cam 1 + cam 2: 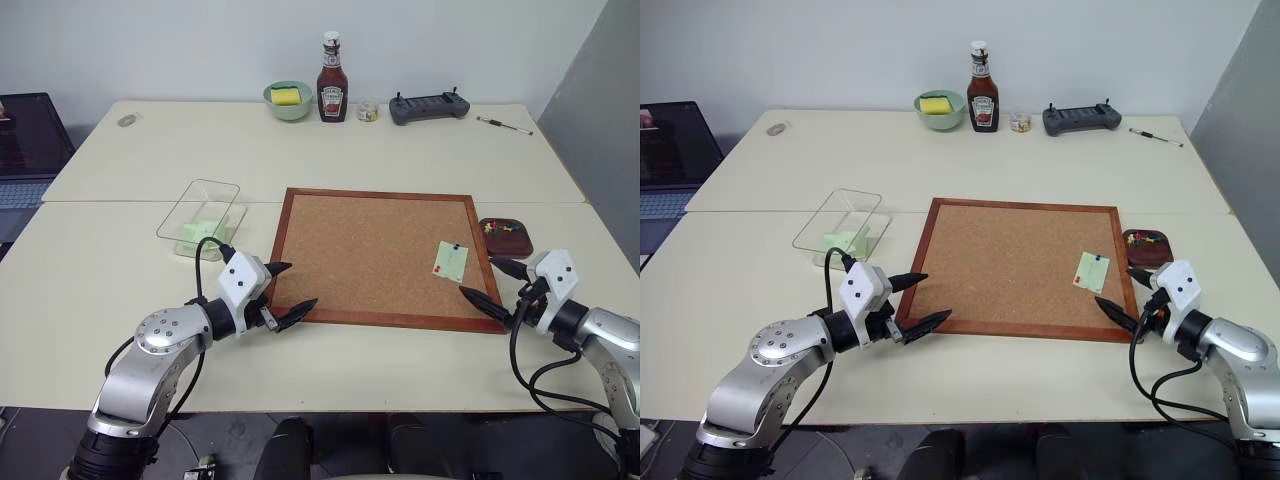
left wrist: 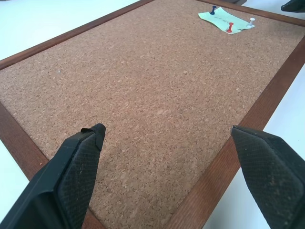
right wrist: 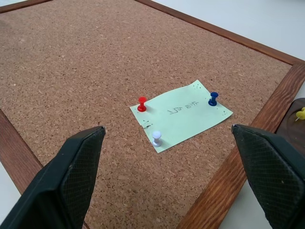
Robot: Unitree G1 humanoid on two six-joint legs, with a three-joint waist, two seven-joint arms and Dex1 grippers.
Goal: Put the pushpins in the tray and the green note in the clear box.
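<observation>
Pinned to one corkboard (image 1: 370,255): one green note (image 3: 181,114), held by three pushpins (image 3: 142,103) — red, white, blue. Alongside, one tray (image 1: 520,243), one clear box (image 1: 232,190).

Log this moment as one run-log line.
green note: pinned on corkboard | pushpins: three in note | both grippers: open, empty

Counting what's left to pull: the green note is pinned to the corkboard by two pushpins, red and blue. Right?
Not quite: three pushpins hold the green note on the corkboard: red, blue and white. The right wrist view shows all three.
</observation>
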